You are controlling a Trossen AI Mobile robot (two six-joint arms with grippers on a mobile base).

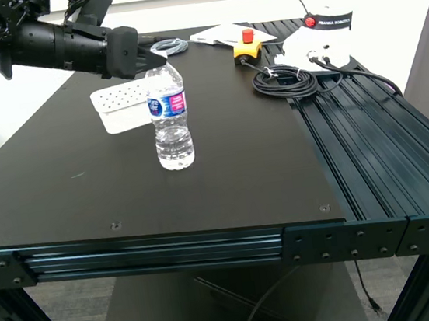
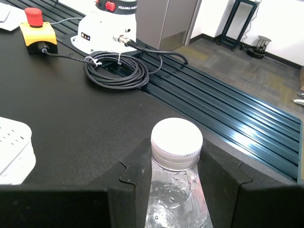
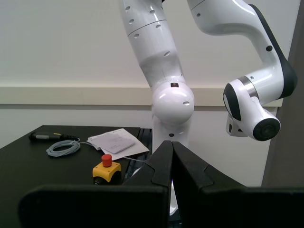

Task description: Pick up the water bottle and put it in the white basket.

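The water bottle (image 1: pixel 170 117) stands upright on the black table (image 1: pixel 62 195), near the middle of the exterior view, white cap on, blue label with a pink-red patch facing the camera. Just behind it, toward the exterior view's left, lies the white basket (image 1: pixel 120 105), low and perforated; the bottle overlaps its near corner in the exterior view, but whether they touch I cannot tell.

My first gripper (image 1: pixel 145 57) reaches in from the exterior view's upper left, at the height of the bottle's cap. In the first wrist view the bottle's neck (image 2: pixel 176 156) sits between the two black fingers (image 2: pixel 137 171) — the jaws are parted to about the neck's width, one finger on each side right at the neck. Whether they actually press on the plastic I cannot tell; the bottle's base rests on the table.

My second gripper (image 3: pixel 172 161) looks away from the work area; its jaws are closed tip to tip with nothing between them. It is not visible in the exterior view.

Other items on the table: a yellow box with a red button (image 1: pixel 247 45), a coiled black cable (image 1: pixel 284 81), some white papers (image 1: pixel 222 34), a grey cable coil (image 1: pixel 169 47). A white robot arm base (image 1: pixel 320 34) stands at the far edge — another robot.
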